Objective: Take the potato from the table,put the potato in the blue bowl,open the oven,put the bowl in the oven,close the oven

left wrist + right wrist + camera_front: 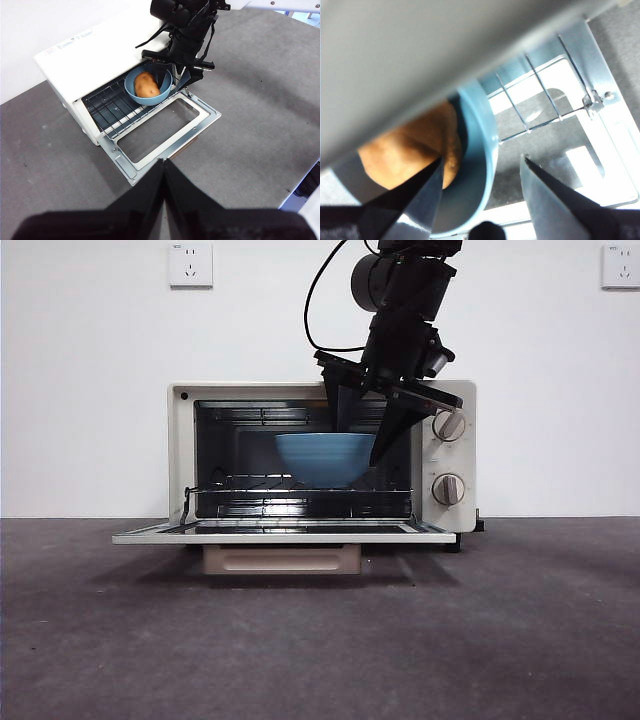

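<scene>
Closest to the front camera is the table (320, 640), then the oven (190, 455) with its door (280, 533) dropped flat open. The blue bowl (325, 457) sits on the wire rack (300, 492) just inside the opening, potato (146, 85) lying in it. The right gripper (482, 180) comes down from above, jaws half open, straddling the bowl's rim, one inside and one outside. The left gripper (164, 172) hangs well back over the table, jaws pressed together and holding nothing.

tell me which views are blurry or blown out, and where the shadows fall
Right wrist view: the oven top is a soft blur, the door glass glares white, the blue bowl rim is fairly sharp. Front view: sharp, a soft shadow under the open door. Left wrist view: clear, only the left gripper close up is blurred.
</scene>
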Action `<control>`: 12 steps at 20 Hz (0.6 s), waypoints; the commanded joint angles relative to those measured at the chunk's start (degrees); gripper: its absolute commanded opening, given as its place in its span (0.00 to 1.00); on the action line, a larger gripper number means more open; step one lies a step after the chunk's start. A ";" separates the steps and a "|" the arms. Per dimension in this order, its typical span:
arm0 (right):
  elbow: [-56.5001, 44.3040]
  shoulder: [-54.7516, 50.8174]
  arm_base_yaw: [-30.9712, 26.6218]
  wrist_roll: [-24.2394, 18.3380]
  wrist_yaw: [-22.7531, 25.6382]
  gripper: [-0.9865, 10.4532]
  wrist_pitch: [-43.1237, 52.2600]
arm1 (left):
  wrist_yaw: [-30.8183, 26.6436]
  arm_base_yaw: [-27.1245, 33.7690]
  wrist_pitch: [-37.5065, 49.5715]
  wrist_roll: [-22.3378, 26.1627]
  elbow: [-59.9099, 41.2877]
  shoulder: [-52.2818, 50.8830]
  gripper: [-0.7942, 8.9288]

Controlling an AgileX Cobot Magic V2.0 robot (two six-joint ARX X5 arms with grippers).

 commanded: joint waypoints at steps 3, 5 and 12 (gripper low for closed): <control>0.24 0.87 -0.42 0.31 0.70 0.31 2.99 | -0.15 0.11 0.33 0.70 -0.35 -0.37 0.08; 0.28 0.66 -0.42 0.15 0.70 0.31 2.93 | -0.15 0.11 0.33 0.70 -0.35 -0.37 0.08; 6.45 0.63 -0.31 -2.54 1.99 0.31 -1.77 | -0.15 0.11 0.35 0.70 -0.35 -0.37 0.08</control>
